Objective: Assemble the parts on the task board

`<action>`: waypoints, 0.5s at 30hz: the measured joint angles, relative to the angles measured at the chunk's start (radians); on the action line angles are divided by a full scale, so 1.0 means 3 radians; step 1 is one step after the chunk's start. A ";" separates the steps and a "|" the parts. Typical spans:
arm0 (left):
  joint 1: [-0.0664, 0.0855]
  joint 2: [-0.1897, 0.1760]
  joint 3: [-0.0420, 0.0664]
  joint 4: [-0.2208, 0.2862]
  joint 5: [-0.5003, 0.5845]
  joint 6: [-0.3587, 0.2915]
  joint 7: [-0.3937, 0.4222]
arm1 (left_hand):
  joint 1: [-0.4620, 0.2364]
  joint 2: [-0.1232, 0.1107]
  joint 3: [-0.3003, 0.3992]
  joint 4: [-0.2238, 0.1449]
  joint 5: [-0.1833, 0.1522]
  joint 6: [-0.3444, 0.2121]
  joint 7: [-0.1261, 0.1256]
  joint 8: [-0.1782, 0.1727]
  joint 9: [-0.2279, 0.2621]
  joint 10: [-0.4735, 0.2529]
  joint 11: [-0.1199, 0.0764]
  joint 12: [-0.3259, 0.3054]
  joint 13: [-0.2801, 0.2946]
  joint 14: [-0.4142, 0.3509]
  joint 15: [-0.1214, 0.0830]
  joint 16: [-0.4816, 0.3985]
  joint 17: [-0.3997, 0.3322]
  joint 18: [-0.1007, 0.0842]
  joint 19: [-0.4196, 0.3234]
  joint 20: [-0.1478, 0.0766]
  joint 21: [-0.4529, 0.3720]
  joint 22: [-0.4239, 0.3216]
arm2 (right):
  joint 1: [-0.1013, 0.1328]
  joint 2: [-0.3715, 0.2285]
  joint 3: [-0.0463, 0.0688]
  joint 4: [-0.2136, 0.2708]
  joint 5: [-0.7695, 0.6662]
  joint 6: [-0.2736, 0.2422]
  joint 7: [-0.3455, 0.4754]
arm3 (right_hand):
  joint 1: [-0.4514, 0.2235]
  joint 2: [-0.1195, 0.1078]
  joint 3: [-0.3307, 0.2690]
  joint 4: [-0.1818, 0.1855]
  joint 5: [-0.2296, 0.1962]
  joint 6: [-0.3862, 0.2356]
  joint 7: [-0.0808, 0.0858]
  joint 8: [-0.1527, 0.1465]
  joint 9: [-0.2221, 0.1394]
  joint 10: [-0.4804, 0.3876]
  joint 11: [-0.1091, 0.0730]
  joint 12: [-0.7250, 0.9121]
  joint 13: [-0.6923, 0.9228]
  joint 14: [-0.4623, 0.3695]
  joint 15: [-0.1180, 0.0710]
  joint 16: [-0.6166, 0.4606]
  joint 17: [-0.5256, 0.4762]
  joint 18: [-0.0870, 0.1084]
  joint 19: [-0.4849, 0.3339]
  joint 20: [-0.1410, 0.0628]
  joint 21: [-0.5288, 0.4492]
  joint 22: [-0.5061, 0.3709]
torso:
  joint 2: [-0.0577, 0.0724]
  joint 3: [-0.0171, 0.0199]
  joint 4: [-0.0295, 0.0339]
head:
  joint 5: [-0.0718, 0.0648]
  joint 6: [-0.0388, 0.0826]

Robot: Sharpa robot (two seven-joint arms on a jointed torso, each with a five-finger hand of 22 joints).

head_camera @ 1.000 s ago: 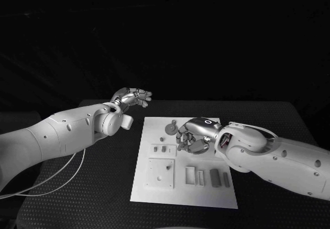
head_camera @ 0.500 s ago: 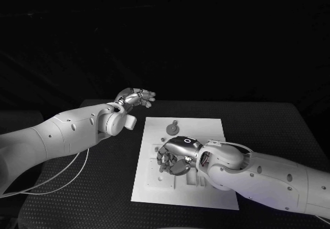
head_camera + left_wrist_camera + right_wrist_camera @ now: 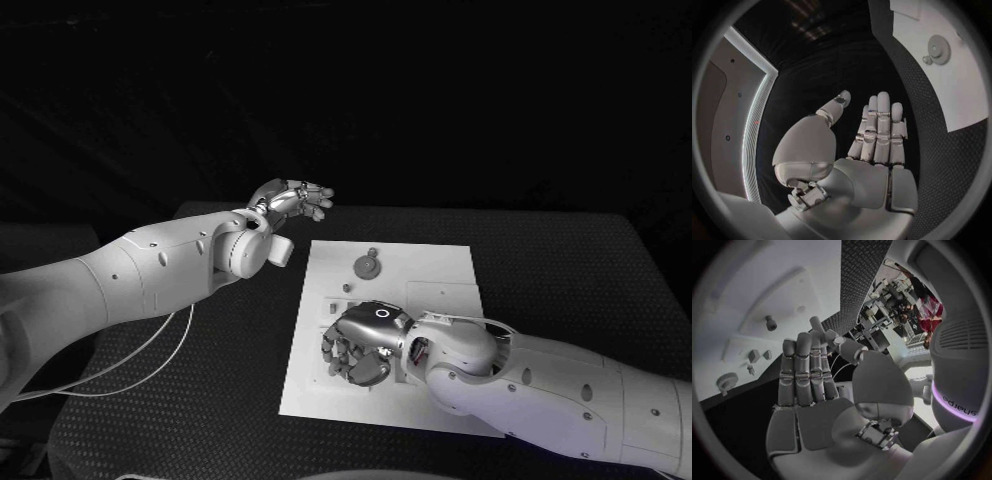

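Sliding nearer across the task board (image 3: 433, 262), the right hand (image 3: 361, 345) now hovers, fingers curled, over its near-left parts — empty, likely choosing one. Left hand (image 3: 293, 202) waits off-board above the worktop (image 3: 577, 260), fingers apart, holding nothing.

Head cam looks steeply down on the worktop (image 3: 577, 260) from fairly high; both wrist cams sit close behind each robot hand, and all three catch the task board (image 3: 433, 265).
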 measured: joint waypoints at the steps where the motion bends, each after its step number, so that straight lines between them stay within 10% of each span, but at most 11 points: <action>1: 0.0000 0.0000 0.0000 -0.0001 0.0000 0.0000 0.0000 | 0.0000 0.0000 0.0000 0.0000 0.0000 0.0000 0.0000 0.0000 0.0000 0.0000 0.0000 0.0000 0.0000 0.0000 0.0000 0.0000 0.0000 0.0000 0.0000 0.0000 0.0000 0.0000 | -0.0005 0.0002 -0.0002 0.0003 -0.0028 -0.0003 -0.0004 | 0.0000 0.0000 0.0000 0.0000 0.0000 0.0002 0.0002 0.0000 0.0000 0.0000 0.0000 0.0000 0.0001 0.0005 -0.0004 0.0000 0.0000 0.0002 0.0000 0.0000 0.0000 0.0000 | 0.0000 0.0001 0.0000 | 0.0002 -0.0003; 15: -0.0001 0.0020 0.0000 -0.0019 0.0001 0.0007 -0.0004 | 0.0000 0.0000 0.0000 0.0000 0.0000 0.0000 0.0000 0.0000 -0.0003 0.0000 0.0000 0.0000 0.0000 0.0000 0.0000 -0.0013 0.0006 0.0000 0.0000 0.0000 0.0000 0.0003 | -0.0011 0.0045 -0.0015 -0.0083 -0.0260 -0.0010 -0.0043 | 0.0000 0.0000 -0.0004 -0.0004 0.0000 0.0013 -0.0001 0.0000 0.0000 0.0000 0.0000 0.0001 0.0007 0.0006 -0.0004 0.0013 0.0000 0.0011 0.0000 0.0000 0.0014 -0.0001 | -0.0003 0.0001 -0.0006 | -0.0003 -0.0020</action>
